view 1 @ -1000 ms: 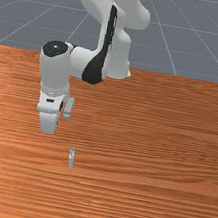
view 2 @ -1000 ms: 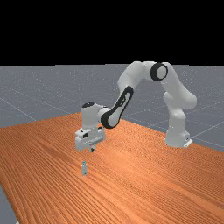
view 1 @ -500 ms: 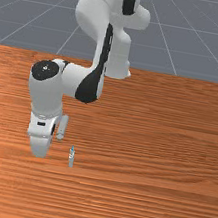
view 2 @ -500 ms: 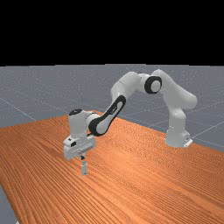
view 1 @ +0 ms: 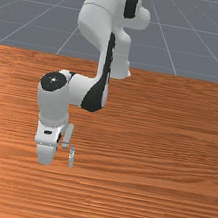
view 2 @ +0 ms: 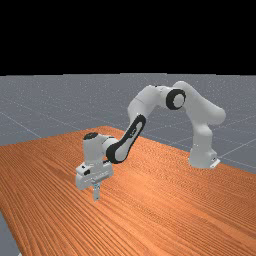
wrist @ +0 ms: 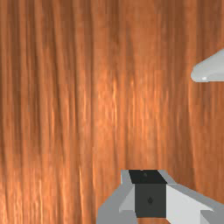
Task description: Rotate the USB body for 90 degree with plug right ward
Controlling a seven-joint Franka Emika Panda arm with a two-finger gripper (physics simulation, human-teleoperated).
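Far view: gripper (view 2: 96, 185) reaches down at the upper end of the small, pale, slender USB body (view 2: 96, 194); whether it is open or closed cannot be told. Front view: the USB body stands upright on the streaked orange-brown wood table (view 1: 151, 195), blue-tipped end up, just beside the bulky hand (view 1: 48, 136). Wrist view: a pale, tapered, round-tipped piece (wrist: 211, 71), identity undetermined, stands over glossy wood grain.Far view: the gripper (view 2: 96, 185) reaches down to the small, slender, pale USB body (view 2: 96, 195) and overlaps its upper part; whether open or closed cannot be told. Front view: the USB body stands upright on the streaked orange-brown wood table (view 1: 151, 195), blue-tipped end up, just right of the bulky hand (view 1: 48, 136). Wrist view: a pale, tapered, round-tipped piece (wrist: 211, 71), identity undetermined, shows against glossy grain.
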